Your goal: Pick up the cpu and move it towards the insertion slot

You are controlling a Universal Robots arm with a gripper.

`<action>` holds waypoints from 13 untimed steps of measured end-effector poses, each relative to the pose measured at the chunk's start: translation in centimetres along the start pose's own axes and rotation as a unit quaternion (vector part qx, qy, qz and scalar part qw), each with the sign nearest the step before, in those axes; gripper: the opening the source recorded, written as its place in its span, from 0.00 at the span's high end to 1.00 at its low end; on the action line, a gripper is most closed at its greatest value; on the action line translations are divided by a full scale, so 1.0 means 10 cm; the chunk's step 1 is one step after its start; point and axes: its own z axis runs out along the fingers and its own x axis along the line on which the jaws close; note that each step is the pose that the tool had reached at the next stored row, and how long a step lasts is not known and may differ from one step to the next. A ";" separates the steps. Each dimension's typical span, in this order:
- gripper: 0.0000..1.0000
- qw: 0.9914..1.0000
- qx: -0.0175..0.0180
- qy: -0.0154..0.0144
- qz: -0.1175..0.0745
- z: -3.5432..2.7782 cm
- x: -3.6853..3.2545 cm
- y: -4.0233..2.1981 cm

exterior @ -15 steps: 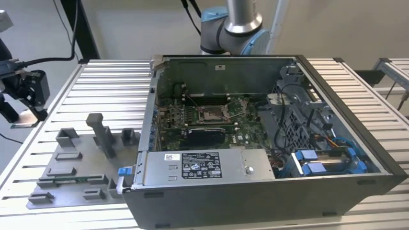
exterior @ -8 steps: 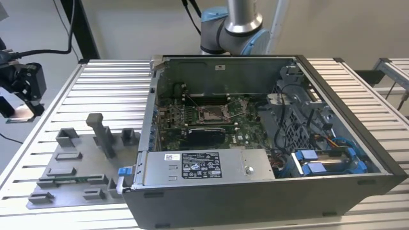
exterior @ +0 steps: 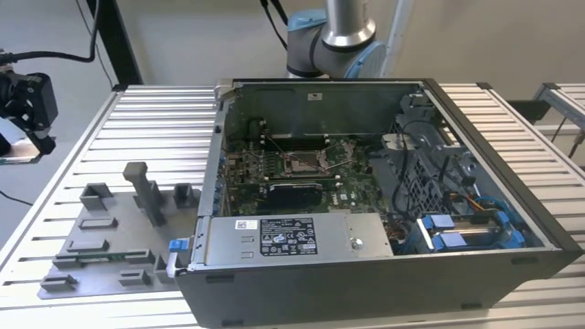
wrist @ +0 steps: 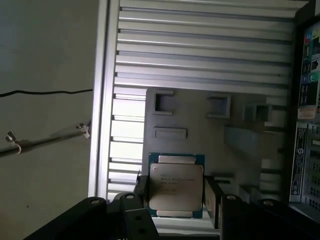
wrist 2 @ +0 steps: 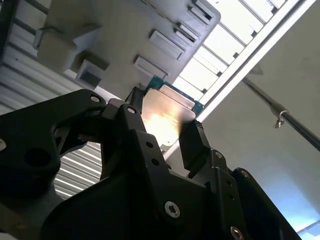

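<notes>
- Fingers [wrist: 212, 200] are closed on the cpu [wrist: 176, 186], one against each of two opposite edges. In both wrist views the chip sits flat between them, its metal face toward the cameras.
- We place the gripper [exterior: 32, 140] at the exterior view's left, out past the edge of the slatted table [exterior: 155, 137]. The grey fixture plate [exterior: 109, 233] lies beyond the fingertips, and the open computer case [exterior: 366, 288] is farther off.
- The insertion slot [exterior: 305, 162] is well apart from the fingers, down inside the case on the green board [exterior: 357, 185].
- We judge the hold to be slim. Only thin edges are pinched, so a jolt could tilt or drop the chip. The case wall [exterior: 218, 178] stands between fingers and slot and could be clipped on a low path.
- Hidden from us are the chip's underside, the part of it behind the gripper body, and whether the slot's frame stands open.
</notes>
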 end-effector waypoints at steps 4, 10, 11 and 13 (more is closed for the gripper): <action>1.00 1.000 0.000 0.000 0.000 -0.062 0.000 0.002; 1.00 1.000 0.000 0.000 0.000 -0.081 0.000 0.003; 1.00 1.000 0.000 0.000 0.000 -0.083 0.000 0.003; 1.00 1.000 0.000 0.000 0.000 -0.086 0.000 0.003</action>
